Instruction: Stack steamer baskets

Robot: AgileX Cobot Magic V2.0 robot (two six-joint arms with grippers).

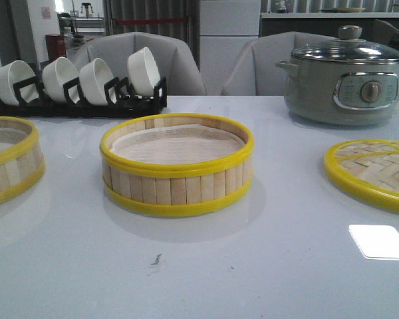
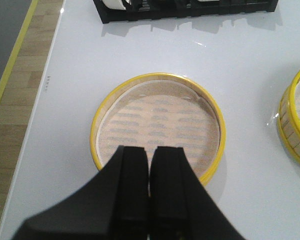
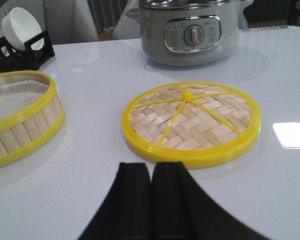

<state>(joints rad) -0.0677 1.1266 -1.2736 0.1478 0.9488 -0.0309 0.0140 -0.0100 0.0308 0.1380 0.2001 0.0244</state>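
Both grippers, left point(image 2: 150, 200) and right point(image 3: 151, 200), have fingers pressed together, holding nothing. One basket point(image 2: 157, 127) lies just beyond the left fingers, the lid point(image 3: 191, 122) beyond the right (second basket point(image 1: 177, 165) central). Closed fingers could shove the rim rather than grasp it.

Bare table point(image 1: 206, 266) between centre basket point(image 1: 177, 166) and lid point(image 1: 372, 174); bowl rack point(image 1: 76, 100), pot point(image 1: 346, 83) behind.

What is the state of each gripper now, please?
Left gripper: shut, holding nothing, above the left steamer basket.
Right gripper: shut, holding nothing, near the lid.
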